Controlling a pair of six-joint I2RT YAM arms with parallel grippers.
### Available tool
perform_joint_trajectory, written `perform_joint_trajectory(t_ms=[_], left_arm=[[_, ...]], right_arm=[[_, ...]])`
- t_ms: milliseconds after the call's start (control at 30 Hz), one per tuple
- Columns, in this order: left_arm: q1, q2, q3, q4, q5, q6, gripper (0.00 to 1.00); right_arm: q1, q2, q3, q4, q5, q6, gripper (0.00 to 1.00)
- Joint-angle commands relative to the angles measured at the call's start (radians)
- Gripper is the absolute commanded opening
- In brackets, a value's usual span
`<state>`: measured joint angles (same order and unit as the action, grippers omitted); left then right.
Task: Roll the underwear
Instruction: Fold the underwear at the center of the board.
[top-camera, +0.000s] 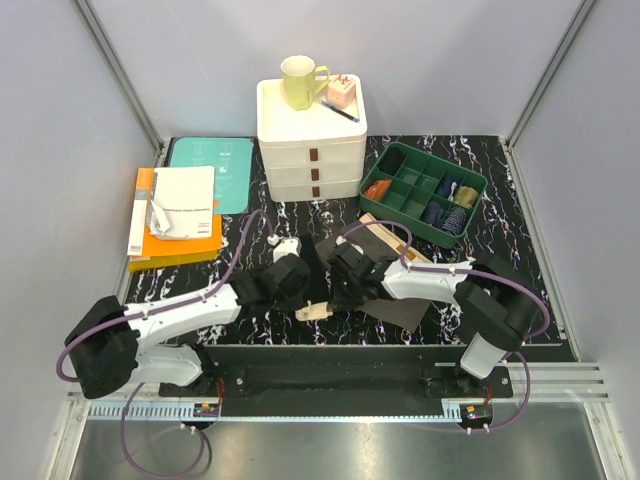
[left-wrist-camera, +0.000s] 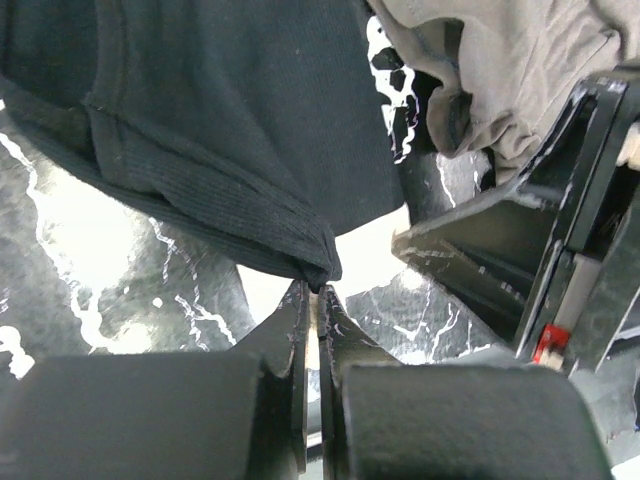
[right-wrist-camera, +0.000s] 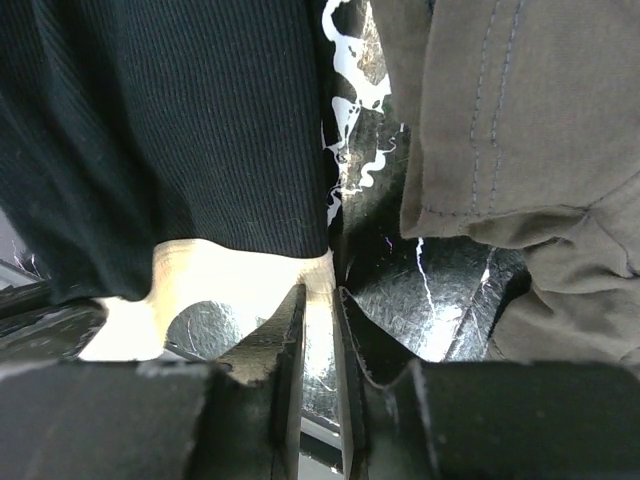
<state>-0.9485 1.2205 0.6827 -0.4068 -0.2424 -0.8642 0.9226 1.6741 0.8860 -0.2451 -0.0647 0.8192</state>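
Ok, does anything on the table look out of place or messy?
Nothing spilled or broken. The black underwear is bunched up, pinched by the left fingers and right fingers, and the olive-brown underwear beside it lies rumpled and askew.

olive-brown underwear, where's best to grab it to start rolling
Probably pinch the near hem corner, coming from above at the table's near edge. The olive-brown underwear lies flat and that corner is uncovered, while the right arm crosses its middle.
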Motion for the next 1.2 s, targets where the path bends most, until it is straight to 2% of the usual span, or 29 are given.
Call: perform_joint_trajectory(t_ms=[0,433,667,767,1033,1167], left_arm=[[-0.009,0.054,0.052,0.083,-0.015,0.001,0.00],[-0.021,0.188,0.077,0.198,-0.003,-0.013,0.00],[-0.021,0.231,0.029,0.289,0.028,-0.047,0.00],[-0.022,0.237,0.021,0.293,0.017,-0.055,0.00],[-0.021,0.249,0.005,0.296,0.054,-0.076,0.00],[-0.022,0.215,-0.015,0.312,0.081,-0.078,0.02]], right_arm=[[-0.005,0.009,-0.018,0.032,-0.007,-0.002,0.21],[-0.004,0.027,-0.035,0.046,-0.026,0.011,0.21],[-0.005,0.023,-0.053,0.058,-0.032,0.018,0.21],[-0.005,-0.002,-0.079,0.075,-0.040,0.026,0.26],[-0.025,-0.112,-0.183,0.153,-0.056,0.040,0.55],[-0.036,-0.134,-0.208,0.161,-0.079,0.047,0.61]])
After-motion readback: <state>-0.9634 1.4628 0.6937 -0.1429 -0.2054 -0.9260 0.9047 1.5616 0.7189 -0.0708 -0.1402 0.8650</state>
